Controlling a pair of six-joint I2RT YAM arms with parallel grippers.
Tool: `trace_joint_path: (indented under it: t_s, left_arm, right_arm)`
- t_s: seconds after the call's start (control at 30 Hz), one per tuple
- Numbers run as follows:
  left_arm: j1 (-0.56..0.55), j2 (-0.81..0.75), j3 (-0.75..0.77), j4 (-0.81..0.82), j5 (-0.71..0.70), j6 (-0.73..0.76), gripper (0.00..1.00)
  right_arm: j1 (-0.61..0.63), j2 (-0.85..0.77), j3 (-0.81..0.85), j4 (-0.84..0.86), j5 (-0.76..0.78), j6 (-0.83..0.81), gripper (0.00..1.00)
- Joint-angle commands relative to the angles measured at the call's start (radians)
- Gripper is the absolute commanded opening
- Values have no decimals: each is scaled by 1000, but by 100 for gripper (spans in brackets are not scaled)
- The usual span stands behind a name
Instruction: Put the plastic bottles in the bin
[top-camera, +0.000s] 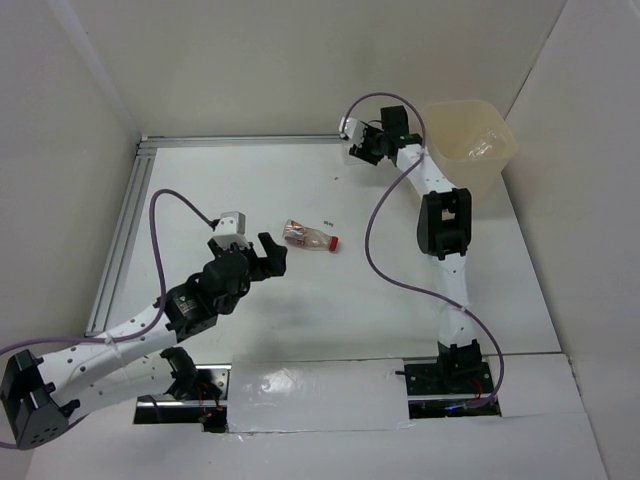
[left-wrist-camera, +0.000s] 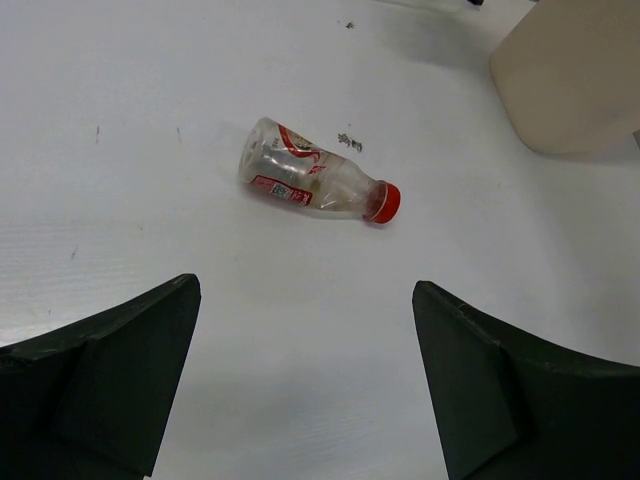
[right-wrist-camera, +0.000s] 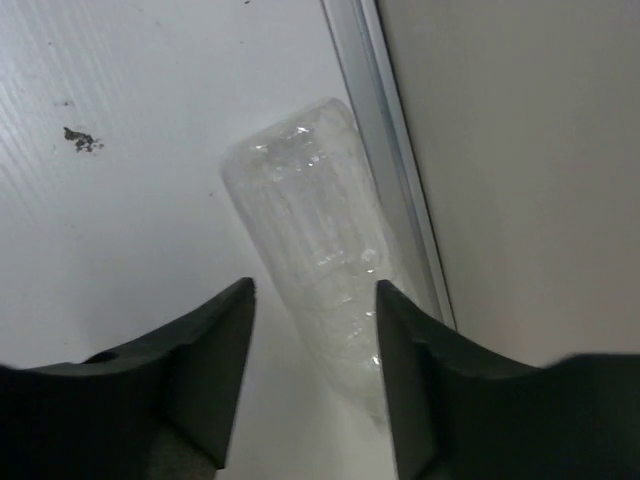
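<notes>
Walls of white board box in my white table. Left gripper gapes empty just short of the red-capped bottle lying flat mid-table. Right gripper is above a clear bottle by the far rail; it does not grip it. Bin stands far right.
</notes>
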Motion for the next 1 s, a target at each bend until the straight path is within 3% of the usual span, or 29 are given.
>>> trace_joint_path:
  t_s: [0.0,0.07,0.2,0.33,0.5,0.97]
  left_arm:
    - [4,11,5,43,-3,-22,100]
    - [4,11,5,54,-3,-22,100]
    - [4,20,5,54,-3,-22,100]
    - [13,20,5,54,-3,-22,100]
    - [13,20,5,63,-3,-22,100]
    - [22,39,5,45,-3,-32,100]
  right_arm:
    - [-24,-103,6,137,-116,83,54]
    - [-24,-103,6,148,-113,83,47]
    - [-24,-57,67,134,-104,83,48]
    - [-12,-45,40,275,-37,109,48]
    - [-2,65,154,321,103,120,30]
    - [7,185,191,332,171,-6,32]
